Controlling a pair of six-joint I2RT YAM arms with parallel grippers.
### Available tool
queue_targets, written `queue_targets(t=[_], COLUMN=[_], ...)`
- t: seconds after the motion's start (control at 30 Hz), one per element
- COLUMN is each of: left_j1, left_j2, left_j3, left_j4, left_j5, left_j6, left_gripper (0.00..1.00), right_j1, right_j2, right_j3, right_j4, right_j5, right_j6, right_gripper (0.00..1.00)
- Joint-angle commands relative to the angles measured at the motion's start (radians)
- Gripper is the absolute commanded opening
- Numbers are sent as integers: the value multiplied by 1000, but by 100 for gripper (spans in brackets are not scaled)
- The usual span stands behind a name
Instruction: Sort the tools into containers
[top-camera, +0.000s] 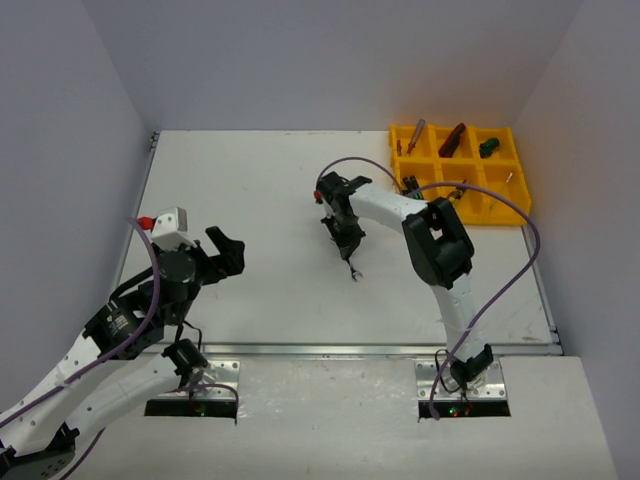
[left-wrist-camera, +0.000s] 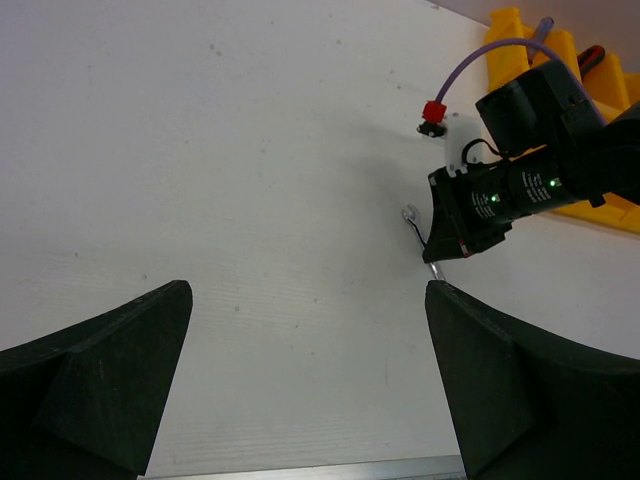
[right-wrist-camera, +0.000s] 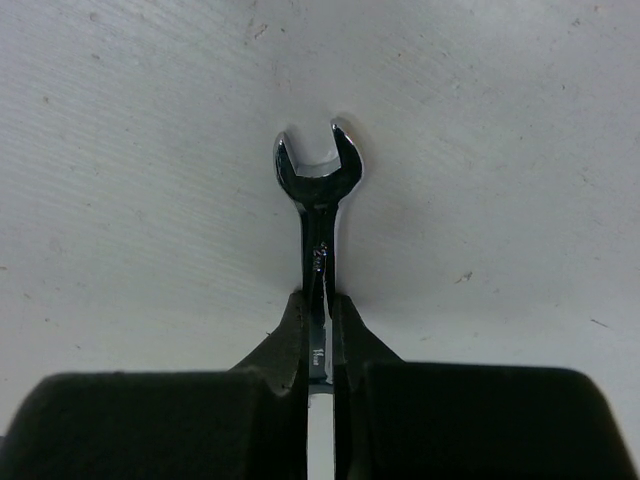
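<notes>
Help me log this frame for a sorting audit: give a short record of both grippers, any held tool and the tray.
left gripper: open, holding nothing, over bare table
right gripper: shut on wrench
wrench: silver, gripped by its shank, open-end head pointing away from the gripper
tray: yellow, far right of table, tools in its far row
wrench in tray: not yet

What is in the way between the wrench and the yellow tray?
Nothing visible. The right gripper is shut on the wrench above the table, and no loose things lie between there and the tray. Only the right arm itself reaches across that stretch.
</notes>
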Motion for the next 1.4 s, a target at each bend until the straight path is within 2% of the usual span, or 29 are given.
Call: queue_targets(t=[0.0,0.17,0.33,0.43,0.6,0.73,0.9,1.23,1.37], left_j1=[11,11,10,11,11,11,10,11,11], left_j2=[13,4,-22,-29,-52,-61,-66,-72,-69], left_j3=[4,4,1,1,-5,-5,-7,-8,-8], left_j4=[40,40,44,50,58,59,69,70,70], left_j5=[8,9,16,25,34,40,57,50,48], left_j6=[20,18,23,27,34,37,45,44,43], left_gripper=[100,100,100,100,100,100,100,100,100], right_j1=[4,-105,-362,-568,-747,-786,-799,-820,-820], right_j2=[-156,-326,-429,-411,-363,-339,-320,-161,-159], right_j3=[-66,-46,-22,44,80,27,-78,8,-22], right_j4=[54,41,53,104,273,440,631,681,740], right_j5=[42,108,208,303,473,610,668,657,662], right_j6=[4,4,26,59,112,98,60,62,39], right_gripper=[0,0,0,0,0,0,0,0,3])
